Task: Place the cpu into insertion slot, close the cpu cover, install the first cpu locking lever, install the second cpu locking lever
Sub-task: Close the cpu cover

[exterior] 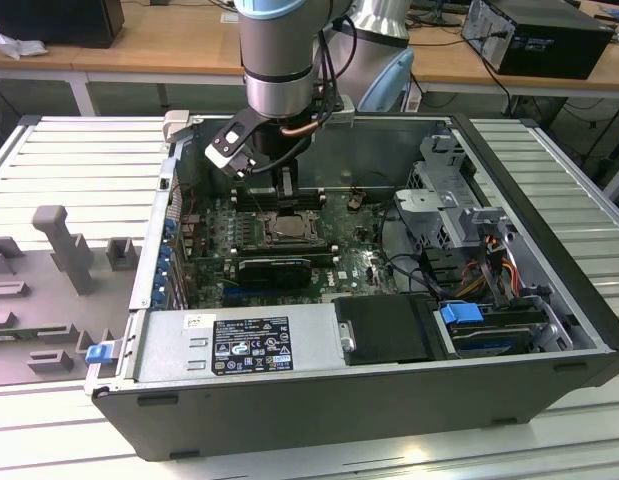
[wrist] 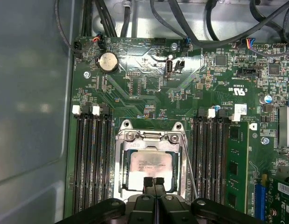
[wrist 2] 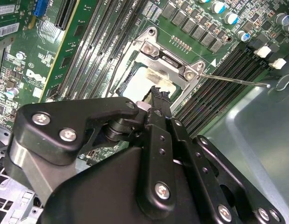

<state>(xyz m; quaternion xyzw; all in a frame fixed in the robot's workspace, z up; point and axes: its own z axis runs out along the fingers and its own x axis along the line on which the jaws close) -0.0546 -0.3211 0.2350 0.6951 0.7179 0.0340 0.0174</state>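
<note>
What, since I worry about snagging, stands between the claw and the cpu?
Nothing visible does. In the first wrist view the claw hangs right over the edge of the cpu; a thin wire lever stands off beside it.

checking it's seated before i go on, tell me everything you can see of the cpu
The cpu is a flat square chip with a dull silvery face, lying level on the green circuit board, framed by the grey metal cpu cover. The shut gripper hangs over one edge, hiding it; contact cannot be judged.
</note>
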